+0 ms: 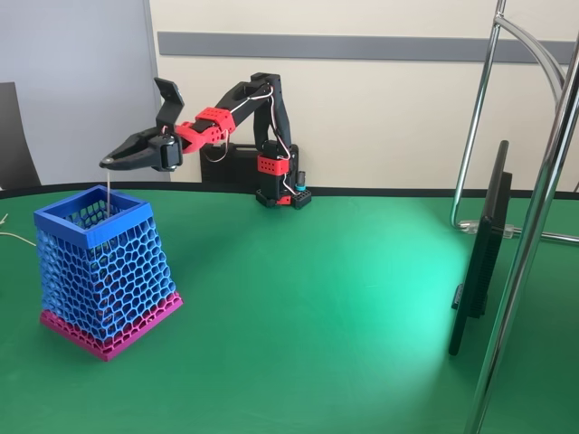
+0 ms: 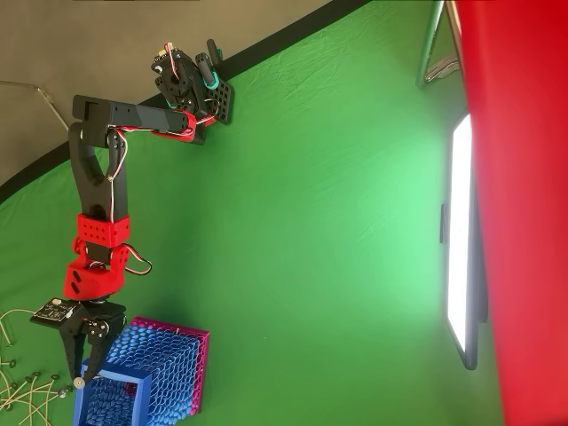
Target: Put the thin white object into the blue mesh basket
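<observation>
The blue mesh basket [image 1: 107, 276] stands upright at the left of the green table, blue rim on top and magenta band at its base. My black and red gripper [image 1: 110, 162] hovers just above the far side of its opening, opening around the thin white object [image 1: 109, 192]. The stick hangs straight down from the fingertips, and its lower end dips inside the rim. In the overhead view the gripper [image 2: 80, 380] points over the corner of the basket [image 2: 164, 373], and the stick is seen lengthwise as a thin line below the tips.
A dark flat screen [image 1: 484, 249] stands edge-on at the right beside chrome stand poles [image 1: 534, 226]. Thin pale cords [image 2: 19, 390] lie left of the basket. The arm's base [image 1: 280, 185] sits at the table's back edge.
</observation>
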Robot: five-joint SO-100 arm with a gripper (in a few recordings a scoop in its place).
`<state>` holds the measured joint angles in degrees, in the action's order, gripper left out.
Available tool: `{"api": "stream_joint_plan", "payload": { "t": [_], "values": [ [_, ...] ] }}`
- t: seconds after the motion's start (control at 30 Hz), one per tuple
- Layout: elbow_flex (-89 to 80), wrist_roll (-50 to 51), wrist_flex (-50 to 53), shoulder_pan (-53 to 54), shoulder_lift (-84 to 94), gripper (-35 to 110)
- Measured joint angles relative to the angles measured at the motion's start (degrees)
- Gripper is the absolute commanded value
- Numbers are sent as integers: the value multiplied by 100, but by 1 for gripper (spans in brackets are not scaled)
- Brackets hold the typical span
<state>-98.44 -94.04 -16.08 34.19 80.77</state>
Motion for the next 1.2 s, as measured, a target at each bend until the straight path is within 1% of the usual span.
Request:
{"api": "stream_joint_plan", "payload": {
  "t": [0.23, 0.5, 0.7, 0.97, 1.03, 1.2],
  "values": [
    [-413, 18, -9, -202, 378, 12],
    [-1222, 352, -9, -668, 1222, 12],
    [-2435, 853, -53, -1143, 2250, 12],
    [-4078, 1626, -53, -1872, 3841, 14],
    [-4579, 1934, -44, -2092, 4342, 14],
    [-5326, 3059, 448, -2575, 5379, 10]
  ]
}}
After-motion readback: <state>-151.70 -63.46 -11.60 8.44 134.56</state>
